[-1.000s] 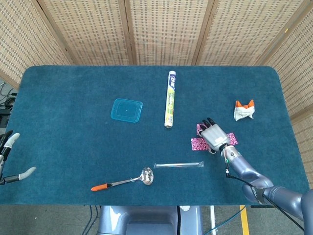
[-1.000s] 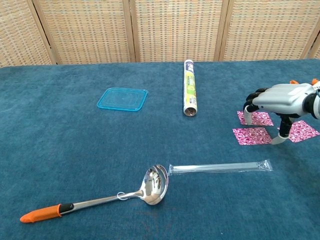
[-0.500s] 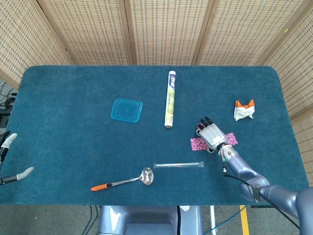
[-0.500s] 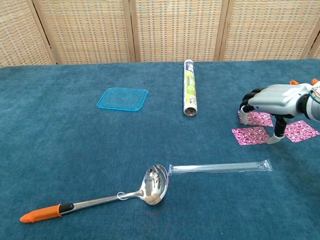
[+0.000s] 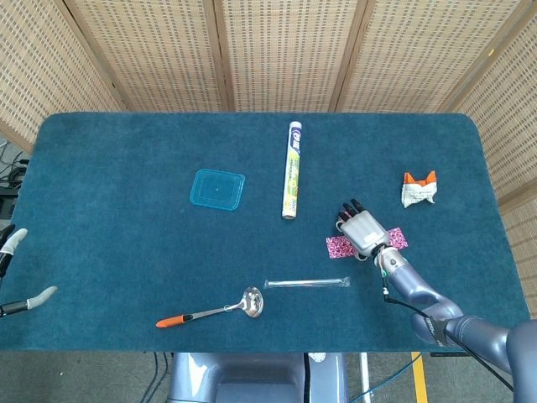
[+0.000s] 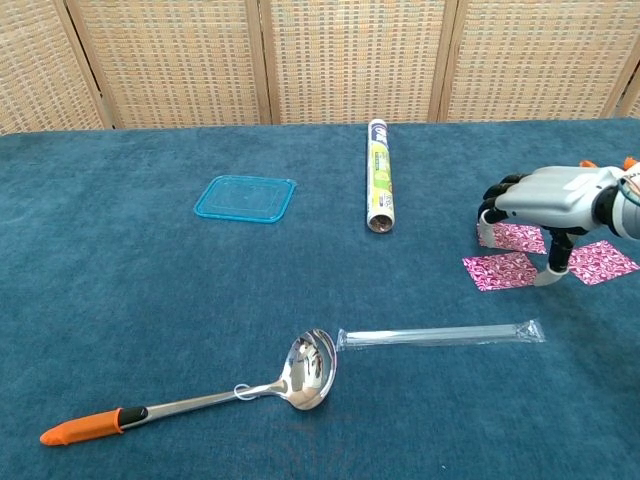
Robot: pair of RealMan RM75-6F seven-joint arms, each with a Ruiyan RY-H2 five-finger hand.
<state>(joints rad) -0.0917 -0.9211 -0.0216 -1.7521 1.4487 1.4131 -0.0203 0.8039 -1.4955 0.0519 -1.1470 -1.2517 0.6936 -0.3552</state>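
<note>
pink patterned sheets (image 6: 502, 270) are seen lying flat on the blue table cloth (image 5: 126, 210), near the right edge, with the right hand (image 6: 548, 200) arched directly over them. its fingertips (image 6: 487, 216) are planted on or just above the sheet further back, the thumb is set down between the two nearer sheets, and nothing is clasped. the sheets are judged thin, light and limp, so they would likely be taken best by an edge or corner pinched up off the nap; sliding on the cloth may be resisted. three squarish pieces are counted in the chest view, magenta with a white speckled print, laid close together. only pale fingertips of the left hand (image 5: 23, 269) are shown at the table's left edge, spread apart and holding nothing.
</note>
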